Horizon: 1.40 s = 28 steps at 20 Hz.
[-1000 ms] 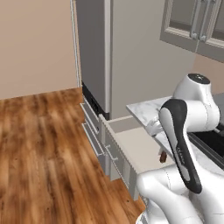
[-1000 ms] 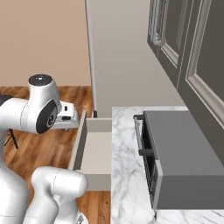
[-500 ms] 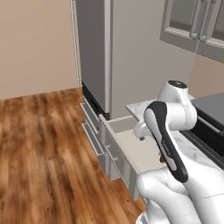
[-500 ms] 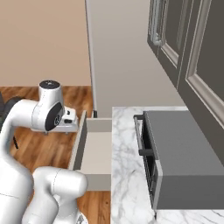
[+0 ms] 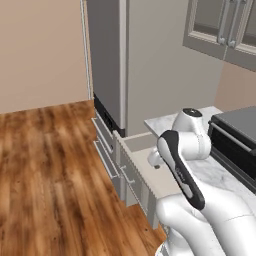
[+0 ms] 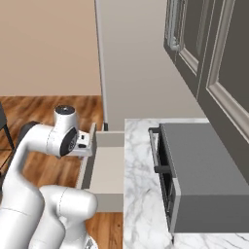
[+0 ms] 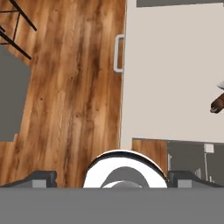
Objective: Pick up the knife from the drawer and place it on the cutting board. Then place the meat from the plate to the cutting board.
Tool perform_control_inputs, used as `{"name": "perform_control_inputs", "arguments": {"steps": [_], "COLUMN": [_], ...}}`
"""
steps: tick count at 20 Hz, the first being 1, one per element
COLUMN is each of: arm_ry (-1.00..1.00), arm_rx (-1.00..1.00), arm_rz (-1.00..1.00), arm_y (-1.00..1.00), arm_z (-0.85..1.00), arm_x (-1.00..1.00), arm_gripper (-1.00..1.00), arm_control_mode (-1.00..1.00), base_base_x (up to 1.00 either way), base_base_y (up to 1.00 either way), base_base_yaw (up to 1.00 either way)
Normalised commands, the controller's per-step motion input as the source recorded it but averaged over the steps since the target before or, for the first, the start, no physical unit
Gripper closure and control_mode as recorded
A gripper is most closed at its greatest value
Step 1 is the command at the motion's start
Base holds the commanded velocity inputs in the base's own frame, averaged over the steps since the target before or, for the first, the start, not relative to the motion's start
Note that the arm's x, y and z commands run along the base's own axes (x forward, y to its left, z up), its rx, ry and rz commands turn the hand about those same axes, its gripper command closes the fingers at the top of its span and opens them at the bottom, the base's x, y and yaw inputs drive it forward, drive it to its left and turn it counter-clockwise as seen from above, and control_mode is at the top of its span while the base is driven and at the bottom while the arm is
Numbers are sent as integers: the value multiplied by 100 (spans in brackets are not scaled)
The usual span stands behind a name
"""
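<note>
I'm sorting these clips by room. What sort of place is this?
A rendered home kitchen, most likely: a white marble-veined counter carrying a dark grey countertop oven, grey panelled wall cabinets above, and an open cream-beige drawer over a brown wood-plank floor.

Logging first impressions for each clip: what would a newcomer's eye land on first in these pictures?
The white arm, bent over the open drawer beside the marble counter, with the gripper open above it. In the hand view the drawer's pale inside sits next to wood floor, and the dark handle end of the knife pokes in at the right edge. A dark oven-like appliance sits on the counter.
</note>
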Motion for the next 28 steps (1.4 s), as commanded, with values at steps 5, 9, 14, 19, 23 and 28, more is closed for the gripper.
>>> {"name": "perform_control_inputs", "arguments": {"steps": [5,9,14,19,23,28], "arm_ry": [15,16,17,14,2,0], "arm_rx": [0,0,0,0,-1,-5], "arm_rz": [-8,-8,-7,-4,0,0], "arm_y": [0,5,2,4,12,20], "arm_z": [-51,-44,-27,-25,-30,-43], "arm_x": [30,20,21,20,21,24], "arm_gripper": [-100,-100,-100,-100,-100,-100], "arm_control_mode": [-100,-100,-100,-100,-100,-100], "base_base_x": [0,0,0,0,0,0], "base_base_y": [0,0,0,0,0,0], "base_base_yaw": [0,0,0,0,0,0]}}
